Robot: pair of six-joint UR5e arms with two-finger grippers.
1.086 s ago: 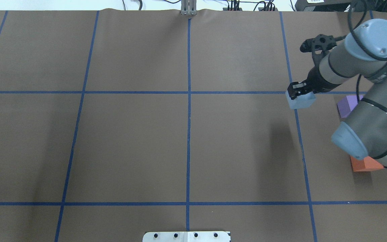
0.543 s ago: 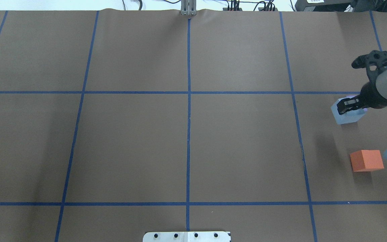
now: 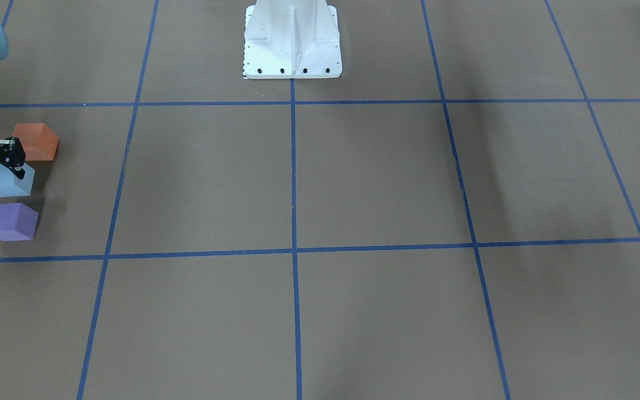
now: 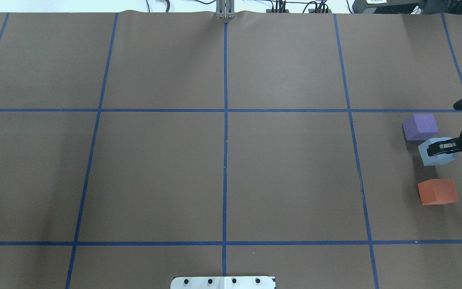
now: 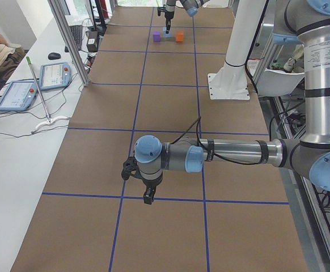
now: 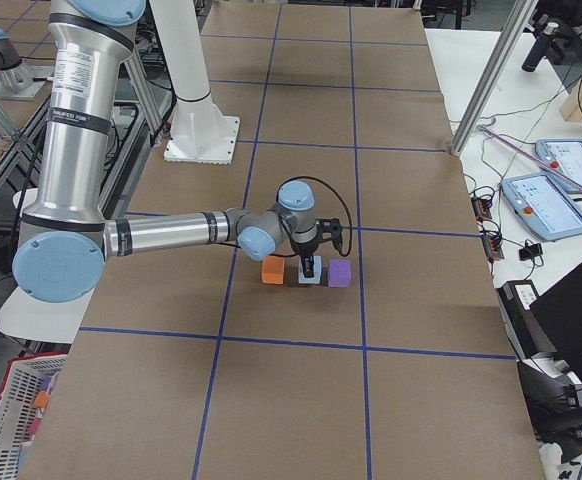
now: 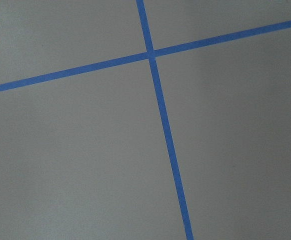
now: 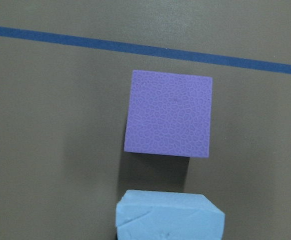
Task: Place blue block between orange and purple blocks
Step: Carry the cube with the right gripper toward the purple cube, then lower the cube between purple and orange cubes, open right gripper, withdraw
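Observation:
My right gripper [image 4: 441, 147] is shut on the light blue block [image 4: 435, 154] and holds it low in the gap between the purple block [image 4: 420, 126] and the orange block [image 4: 437, 192], at the table's right edge. I cannot tell whether the blue block touches the table. The front view shows orange [image 3: 35, 141], blue [image 3: 8, 182] and purple [image 3: 10, 221] in a line. The right wrist view shows the purple block [image 8: 169, 113] just beyond the blue block [image 8: 169, 216]. My left gripper [image 5: 145, 192] hangs over bare table far away; I cannot tell whether it is open.
Brown paper with a blue tape grid [image 4: 225, 110] covers the table. The robot's white base [image 3: 292, 39] stands at the middle. Tablets and cables [image 5: 54, 73] lie on a side bench.
My right gripper has carried the blue block rightward and nearer to the robot, from left of the purple block into the gap between purple and orange. The arm's bulk has left the overhead view.

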